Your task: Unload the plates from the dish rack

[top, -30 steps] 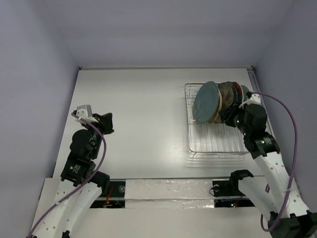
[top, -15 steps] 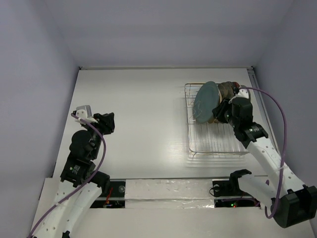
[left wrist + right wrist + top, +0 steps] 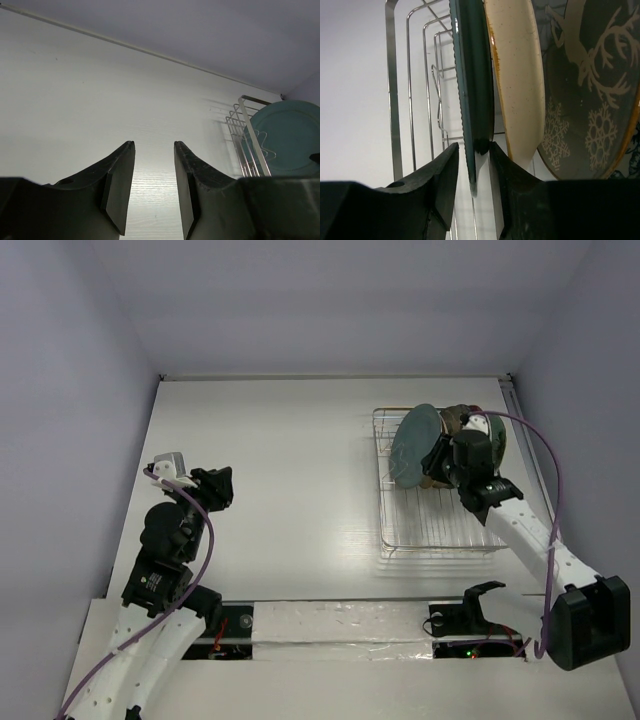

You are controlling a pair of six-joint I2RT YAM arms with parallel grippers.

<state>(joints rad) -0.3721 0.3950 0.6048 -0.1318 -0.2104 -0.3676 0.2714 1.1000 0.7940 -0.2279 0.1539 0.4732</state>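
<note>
1. Hovering above the bare left side of the counter [image 3: 280,460], the left tool [image 3: 215,485] had its fingers parted and held nothing.
2. The dish rack [image 3: 440,530] sat right of centre, its long axis running near to far. The left wrist view showed only one corner of it.
3. The teal plate [image 3: 415,445] stood on edge at the rack's far end, its face turned left.
4. The right tool [image 3: 474,145] straddled that plate's rim, barely open, with a sliver of gap beside one finger. From above, its fingers were hidden.
5. A cream plate [image 3: 517,85] and the deer plate [image 3: 590,100] stood parallel behind it, cropped by the frame. The remaining plates were hard to make out.
</note>
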